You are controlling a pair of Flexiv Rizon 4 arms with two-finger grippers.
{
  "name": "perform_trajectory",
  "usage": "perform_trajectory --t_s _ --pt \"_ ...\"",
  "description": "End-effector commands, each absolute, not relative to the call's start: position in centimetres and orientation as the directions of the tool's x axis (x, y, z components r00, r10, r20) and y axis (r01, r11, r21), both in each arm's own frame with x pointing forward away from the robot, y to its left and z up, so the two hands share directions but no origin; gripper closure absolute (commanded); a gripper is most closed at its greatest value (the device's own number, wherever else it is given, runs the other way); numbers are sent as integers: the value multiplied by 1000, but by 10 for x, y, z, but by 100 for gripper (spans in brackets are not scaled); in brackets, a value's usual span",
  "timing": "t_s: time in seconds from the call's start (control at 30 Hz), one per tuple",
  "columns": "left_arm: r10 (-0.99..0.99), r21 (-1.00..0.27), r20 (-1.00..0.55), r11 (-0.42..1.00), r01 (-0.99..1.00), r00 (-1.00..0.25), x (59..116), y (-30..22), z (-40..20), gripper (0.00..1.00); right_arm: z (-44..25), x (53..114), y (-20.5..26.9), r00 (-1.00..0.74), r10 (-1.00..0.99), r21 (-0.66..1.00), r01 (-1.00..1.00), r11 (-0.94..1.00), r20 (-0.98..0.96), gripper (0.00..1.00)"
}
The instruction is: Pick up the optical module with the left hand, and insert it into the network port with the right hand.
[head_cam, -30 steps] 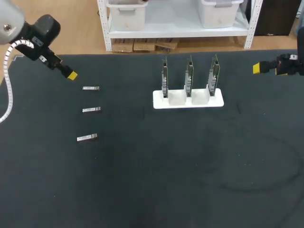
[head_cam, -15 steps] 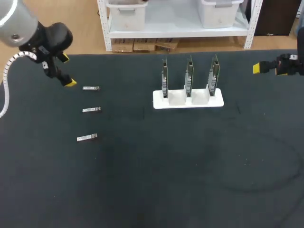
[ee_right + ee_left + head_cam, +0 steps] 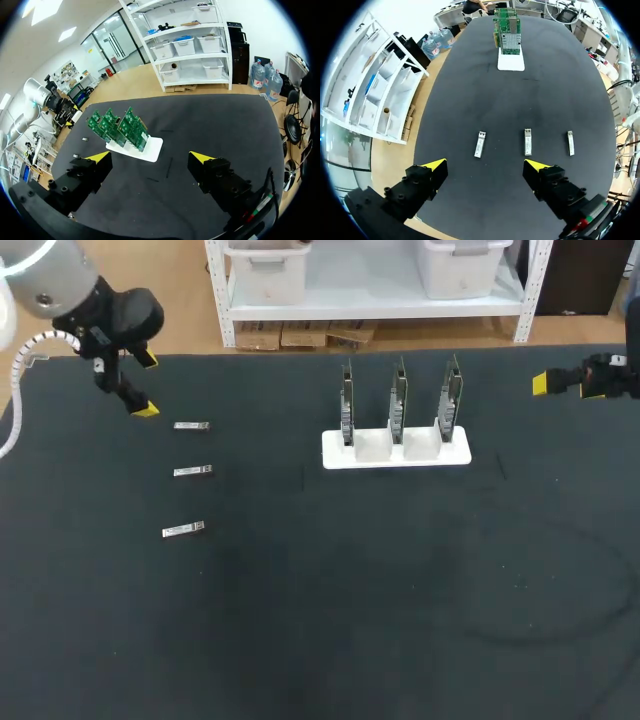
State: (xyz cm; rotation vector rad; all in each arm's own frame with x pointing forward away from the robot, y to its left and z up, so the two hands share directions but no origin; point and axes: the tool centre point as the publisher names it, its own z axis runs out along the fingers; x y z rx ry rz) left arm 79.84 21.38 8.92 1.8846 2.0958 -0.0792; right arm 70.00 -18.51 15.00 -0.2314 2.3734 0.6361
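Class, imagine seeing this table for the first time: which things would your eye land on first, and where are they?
The white stand holding three upright green boards near the far middle of the table stands out first. Next come three small silver optical modules lined up toward the left, with the left gripper open near the farthest one.

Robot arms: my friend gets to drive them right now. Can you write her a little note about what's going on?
Left gripper: fingers open, empty, just short of the row of three modules, nearest the end one.
Right gripper: fingers open, empty, off to the right of the stand.
Modules: all three flat on the table.
Boards: three upright in the white stand.
Done: nothing picked up yet.
Left: grab a module with the left gripper, then plug it into a board's port with the right.
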Motion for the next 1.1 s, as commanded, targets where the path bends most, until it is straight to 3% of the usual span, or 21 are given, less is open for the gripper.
perform_trajectory --t_s 0.03,0.47,0.8,1.1 --pt "958 97 -277 107 990 -76 813 208 80 0 150 700 -185 -766 0 383 -321 866 -643 0" --pt "949 62 -281 167 984 -143 812 199 46 0 150 700 -185 -766 0 383 -321 866 -643 0" --pt "966 42 -253 66 997 -53 805 188 29 0 150 700 -185 -766 0 383 -321 866 -643 0" --pt "975 24 -211 73 997 -67 804 184 17 0 150 700 -185 -766 0 383 -321 866 -643 0"
